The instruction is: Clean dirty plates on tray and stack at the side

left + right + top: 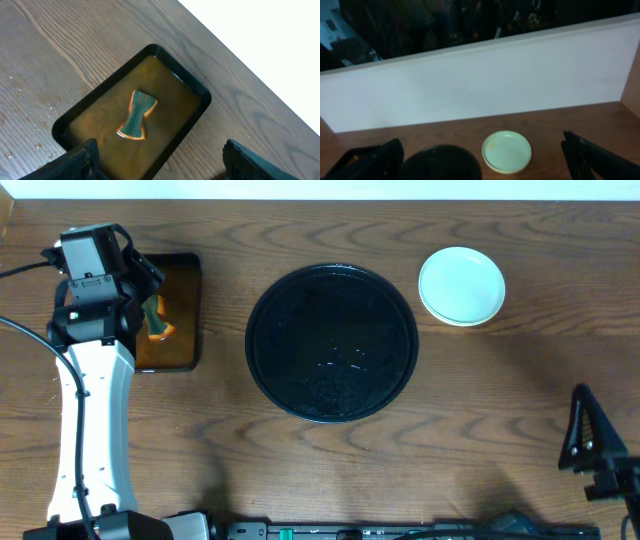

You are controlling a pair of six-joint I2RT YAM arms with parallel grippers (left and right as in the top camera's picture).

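The round glossy black tray (332, 343) lies mid-table with no plate on it, only a few water drops. The plates (461, 285) sit stacked on the wood to the tray's upper right; the top one is pale mint, and a yellowish edge shows beneath it. The right wrist view shows the plates (506, 151) beside the tray (442, 162). My left gripper (160, 167) hangs open over a rectangular pan, holding nothing. My right gripper (481, 145) is open and empty, high above the table's right front (590, 430), well short of the plates.
The rectangular black pan (170, 310) of brownish liquid stands at the far left, under my left gripper (148, 292). A green, orange-edged sponge (137, 115) lies in the liquid. A white wall (480, 85) runs behind the table's far edge.
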